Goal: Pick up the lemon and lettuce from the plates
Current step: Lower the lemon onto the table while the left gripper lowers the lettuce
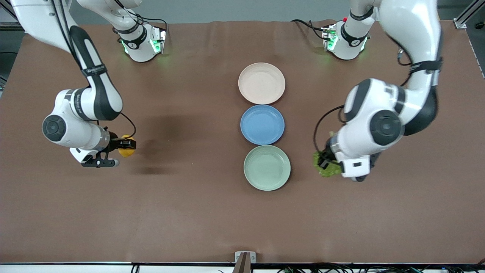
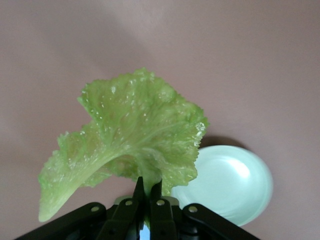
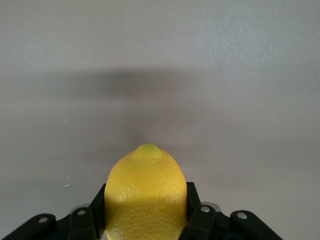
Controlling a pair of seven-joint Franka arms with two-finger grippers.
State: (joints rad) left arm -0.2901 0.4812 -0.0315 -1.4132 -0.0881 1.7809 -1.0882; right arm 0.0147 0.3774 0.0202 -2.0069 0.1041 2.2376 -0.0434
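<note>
My right gripper (image 1: pixel 127 146) is shut on the yellow lemon (image 1: pixel 126 151) and holds it over bare table toward the right arm's end; in the right wrist view the lemon (image 3: pixel 145 195) sits between the fingers, pointed tip outward. My left gripper (image 1: pixel 322 159) is shut on the crinkled green lettuce (image 1: pixel 326 167) by its leafy part, just beside the mint green plate (image 1: pixel 267 167). In the left wrist view the lettuce (image 2: pixel 130 135) fans out above the closed fingers, with the mint plate (image 2: pixel 230 182) past it. The beige-pink plate (image 1: pixel 262 83) stands empty, farthest from the front camera.
A blue plate (image 1: pixel 262 124) sits between the two other plates, all three in a line down the table's middle. The brown table mat (image 1: pixel 189 212) is bare around both grippers. The arm bases stand along the table edge farthest from the front camera.
</note>
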